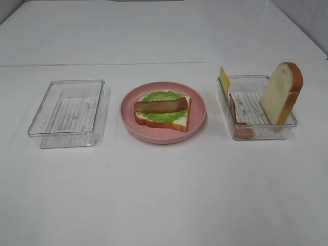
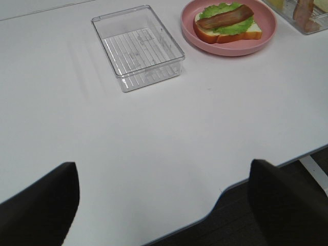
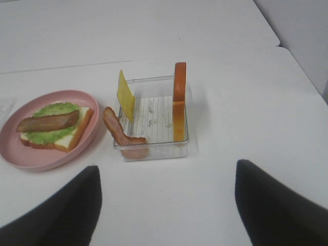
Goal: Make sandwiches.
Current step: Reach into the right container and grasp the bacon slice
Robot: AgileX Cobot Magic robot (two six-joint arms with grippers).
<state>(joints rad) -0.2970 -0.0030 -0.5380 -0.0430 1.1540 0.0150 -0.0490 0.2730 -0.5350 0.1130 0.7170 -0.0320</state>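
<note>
The sandwich [image 1: 162,111] lies on a round pink plate [image 1: 200,110]: one white bread slice with green lettuce and a brown bacon strip [image 1: 161,106] on top. The right clear tray [image 1: 256,134] holds an upright bread slice [image 1: 282,93], a yellow cheese slice [image 1: 224,79] and a pinkish ham strip [image 1: 236,110]. Neither arm shows in the high view. My left gripper [image 2: 164,205] hangs open over the table's front edge, far from the sandwich [image 2: 225,23]. My right gripper [image 3: 169,205] is open, short of the tray [image 3: 154,146], with nothing between its fingers.
A clear tray [image 1: 66,110] with nothing in it stands left of the plate, also seen from the left wrist as the ribbed tray [image 2: 138,46]. The white table's front edge [image 2: 225,192] runs just under the left gripper, with dark floor beyond.
</note>
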